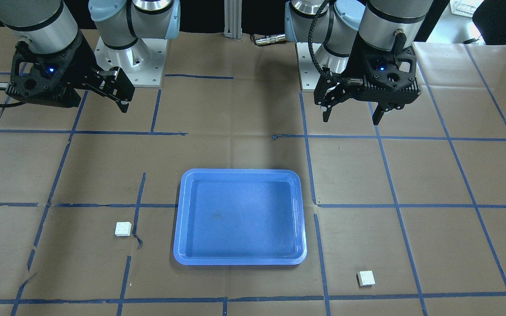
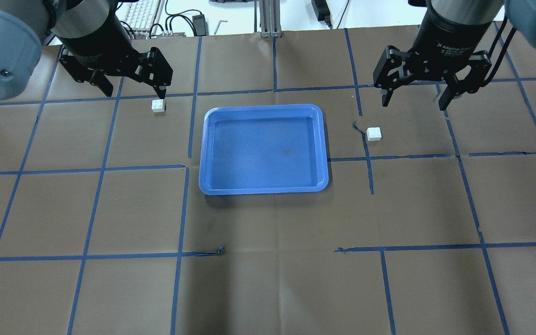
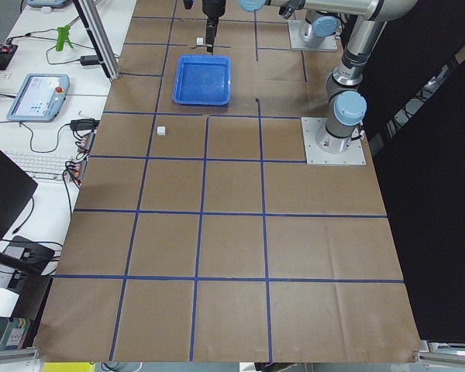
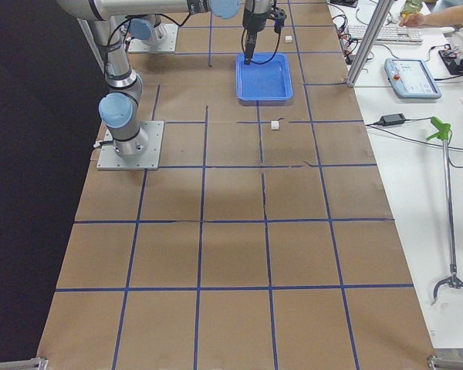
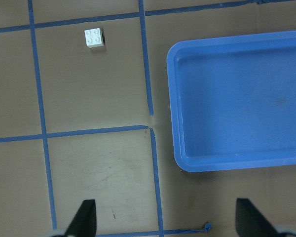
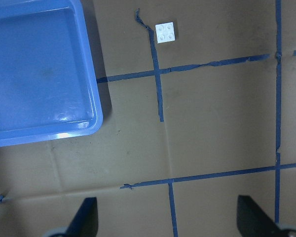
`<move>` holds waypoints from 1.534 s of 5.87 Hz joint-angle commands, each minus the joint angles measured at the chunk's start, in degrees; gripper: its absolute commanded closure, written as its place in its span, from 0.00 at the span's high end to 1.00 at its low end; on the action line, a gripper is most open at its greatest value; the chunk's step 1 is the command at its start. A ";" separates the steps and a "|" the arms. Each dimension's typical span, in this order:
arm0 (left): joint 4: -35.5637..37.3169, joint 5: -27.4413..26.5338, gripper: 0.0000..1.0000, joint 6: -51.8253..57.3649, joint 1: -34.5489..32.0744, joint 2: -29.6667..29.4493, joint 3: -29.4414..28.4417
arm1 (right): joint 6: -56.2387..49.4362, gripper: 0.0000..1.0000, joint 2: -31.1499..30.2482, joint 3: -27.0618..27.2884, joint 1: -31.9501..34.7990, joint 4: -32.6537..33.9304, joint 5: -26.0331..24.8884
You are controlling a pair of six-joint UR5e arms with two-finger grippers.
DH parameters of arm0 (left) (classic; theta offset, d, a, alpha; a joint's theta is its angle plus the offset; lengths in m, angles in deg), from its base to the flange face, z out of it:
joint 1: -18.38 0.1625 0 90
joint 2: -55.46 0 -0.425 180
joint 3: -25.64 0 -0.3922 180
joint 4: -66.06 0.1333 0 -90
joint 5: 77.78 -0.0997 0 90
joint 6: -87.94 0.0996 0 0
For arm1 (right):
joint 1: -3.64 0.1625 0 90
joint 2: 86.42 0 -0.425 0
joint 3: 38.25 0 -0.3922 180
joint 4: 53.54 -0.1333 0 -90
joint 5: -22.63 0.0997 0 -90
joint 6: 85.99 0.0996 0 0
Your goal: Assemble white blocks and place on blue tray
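The blue tray [image 2: 263,108] lies empty in the middle of the table, also seen in the front view [image 1: 240,172]. One white block [image 2: 158,106] sits to its left, studs up, just below my left gripper [image 2: 133,90] in the overhead view. The other white block [image 2: 374,134] sits to the tray's right, near my right gripper [image 2: 414,100]. Both grippers are open, empty and held above the table. The left wrist view shows the left block [image 5: 94,37] and the tray rim [image 5: 173,98]. The right wrist view shows the right block [image 6: 166,32] and the tray rim [image 6: 96,98].
Brown paper with a blue tape grid [image 2: 184,167] covers the table. The arm base plates [image 1: 132,61] stand at the robot's side. A side bench holds a keyboard [image 3: 46,164] and a tablet [image 3: 37,97]. A metal post [image 2: 265,18] stands at the far edge.
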 commanded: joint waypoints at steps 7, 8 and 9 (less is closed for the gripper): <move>7.38 0.52 0.99 -2.20 5.73 -9.59 -0.53 | -94.49 1.00 6.55 2.03 -9.17 11.85 1.28; 14.57 0.70 0.99 -0.89 7.14 -15.55 -0.70 | -105.50 1.00 9.25 2.03 -10.93 16.56 5.99; 20.65 0.53 0.99 7.65 7.41 -21.01 -1.05 | -110.92 1.00 12.85 2.12 -13.82 17.13 14.56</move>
